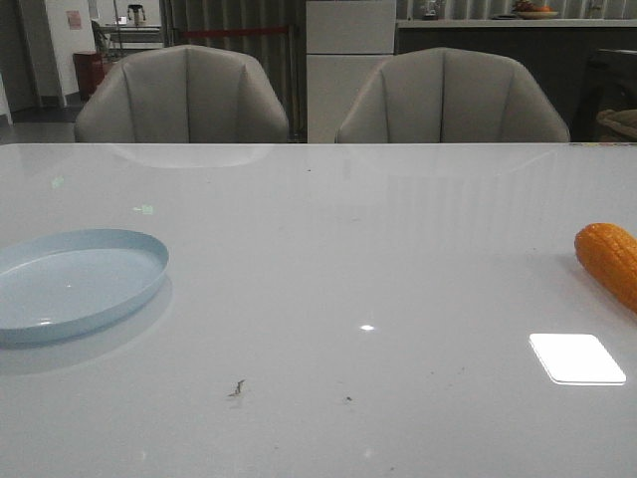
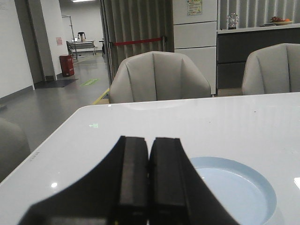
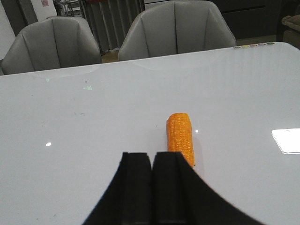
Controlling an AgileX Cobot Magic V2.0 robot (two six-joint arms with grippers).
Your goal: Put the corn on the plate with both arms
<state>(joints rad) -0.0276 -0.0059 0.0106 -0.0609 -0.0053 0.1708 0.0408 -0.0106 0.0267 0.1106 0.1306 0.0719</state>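
The orange corn [image 1: 609, 261] lies on the white table at the far right edge of the front view, partly cut off. The pale blue plate [image 1: 70, 284] sits at the far left, with nothing on it. Neither gripper shows in the front view. In the right wrist view my right gripper [image 3: 152, 155] is shut and holds nothing; the corn [image 3: 180, 136] lies just beyond its fingertips, partly hidden behind one finger. In the left wrist view my left gripper [image 2: 150, 140] is shut and holds nothing, with the plate [image 2: 239, 187] just beside and beyond it.
Two grey chairs [image 1: 184, 95] [image 1: 453, 100] stand behind the table's far edge. A bright window reflection [image 1: 577, 358] lies on the table near the corn. Small dark specks [image 1: 237, 388] mark the table's front middle.
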